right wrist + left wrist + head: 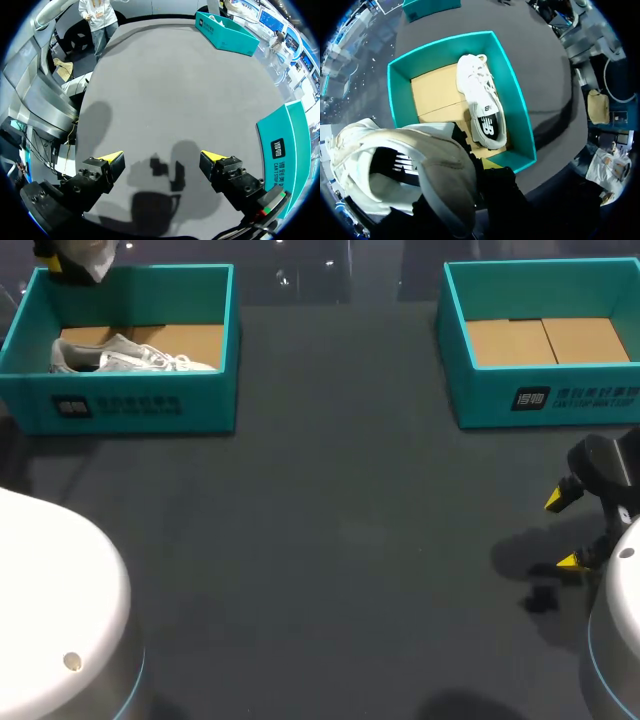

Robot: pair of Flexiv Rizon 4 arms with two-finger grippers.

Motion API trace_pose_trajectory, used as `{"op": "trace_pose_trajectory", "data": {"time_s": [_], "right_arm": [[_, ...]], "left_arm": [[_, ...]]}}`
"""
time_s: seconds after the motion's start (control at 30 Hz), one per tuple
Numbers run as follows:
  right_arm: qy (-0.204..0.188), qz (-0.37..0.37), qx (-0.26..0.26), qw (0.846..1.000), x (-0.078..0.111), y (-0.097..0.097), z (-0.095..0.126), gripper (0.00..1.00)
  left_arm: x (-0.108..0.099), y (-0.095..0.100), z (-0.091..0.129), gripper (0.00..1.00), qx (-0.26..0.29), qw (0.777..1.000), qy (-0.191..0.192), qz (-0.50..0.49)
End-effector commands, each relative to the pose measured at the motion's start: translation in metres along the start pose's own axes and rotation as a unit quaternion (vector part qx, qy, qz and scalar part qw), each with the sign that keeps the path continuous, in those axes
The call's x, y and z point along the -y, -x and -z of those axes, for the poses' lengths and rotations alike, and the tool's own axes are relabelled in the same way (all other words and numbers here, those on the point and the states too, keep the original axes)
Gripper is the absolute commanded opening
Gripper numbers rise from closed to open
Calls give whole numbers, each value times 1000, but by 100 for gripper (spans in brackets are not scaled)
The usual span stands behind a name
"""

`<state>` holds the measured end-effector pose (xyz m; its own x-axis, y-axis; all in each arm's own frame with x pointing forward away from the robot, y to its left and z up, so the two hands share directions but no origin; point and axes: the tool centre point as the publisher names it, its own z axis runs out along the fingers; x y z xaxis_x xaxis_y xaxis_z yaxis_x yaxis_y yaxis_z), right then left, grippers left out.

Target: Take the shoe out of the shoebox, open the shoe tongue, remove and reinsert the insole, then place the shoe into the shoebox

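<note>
Left gripper (pixel 62 265) clamps white sneaker (pixel 405 170) above left shoebox (pixel 130 405); second sneaker (pixel 482 105) inside box. Right gripper (pixel 161 156) fingers wide, well apart from box.

A dark grey, matte table (pixel 340 540) fills much of the view.

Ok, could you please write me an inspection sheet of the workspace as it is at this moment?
Surface: dark grey table.
Job's things: left shoebox holds one white shoe; a second white shoe hangs close before the left wrist camera, above that box; right shoebox shows only its cardboard floor.
Clutter: nothing seen.
Grippers: right gripper open, over bare table; left gripper above the left shoebox's far edge, mostly hidden by the shoe.
Cables: some off the table.
Surroundings: a person in a white top and screens beyond the table.
</note>
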<state>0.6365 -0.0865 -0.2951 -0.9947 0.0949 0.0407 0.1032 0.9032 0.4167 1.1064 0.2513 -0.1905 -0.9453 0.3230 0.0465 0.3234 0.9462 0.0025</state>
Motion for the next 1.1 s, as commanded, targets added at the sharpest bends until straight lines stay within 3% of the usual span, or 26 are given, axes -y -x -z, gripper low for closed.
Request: {"op": "trace_pose_trajectory", "data": {"time_s": [0.03, 0.33, 0.43, 0.6, 0.67, 0.7, 0.8, 0.83, 1.1], "right_arm": [[-2, -1, 2, 1000, -1, -2, 0, 100], [-2, -1, 2, 1000, -1, -2, 0, 100], [-2, -1, 2, 1000, -1, -2, 0, 100], [-2, -1, 2, 1000, -1, -2, 0, 100], [-2, -1, 2, 1000, -1, -2, 0, 100], [-2, -1, 2, 1000, -1, -2, 0, 100], [-2, -1, 2, 1000, -1, -2, 0, 100], [-2, -1, 2, 1000, -1, -2, 0, 100], [-2, -1, 2, 1000, -1, -2, 0, 100]], "left_arm": [[-6, -9, -3, 0, 81, 981, 2, -176], [-6, -9, -3, 0, 81, 981, 2, -176], [-10, -4, -4, 0, 43, 955, -18, -294], [-31, 11, -5, 0, 25, 915, -13, -401], [-43, 21, -3, 0, 19, 886, -39, -461], [-47, 27, -4, 0, 18, 884, -35, -466], [-59, 38, -1, 0, 18, 839, -40, -542], [-63, 45, -2, 0, 25, 836, -18, -547], [-63, 45, -2, 0, 25, 836, -18, -547]]}}
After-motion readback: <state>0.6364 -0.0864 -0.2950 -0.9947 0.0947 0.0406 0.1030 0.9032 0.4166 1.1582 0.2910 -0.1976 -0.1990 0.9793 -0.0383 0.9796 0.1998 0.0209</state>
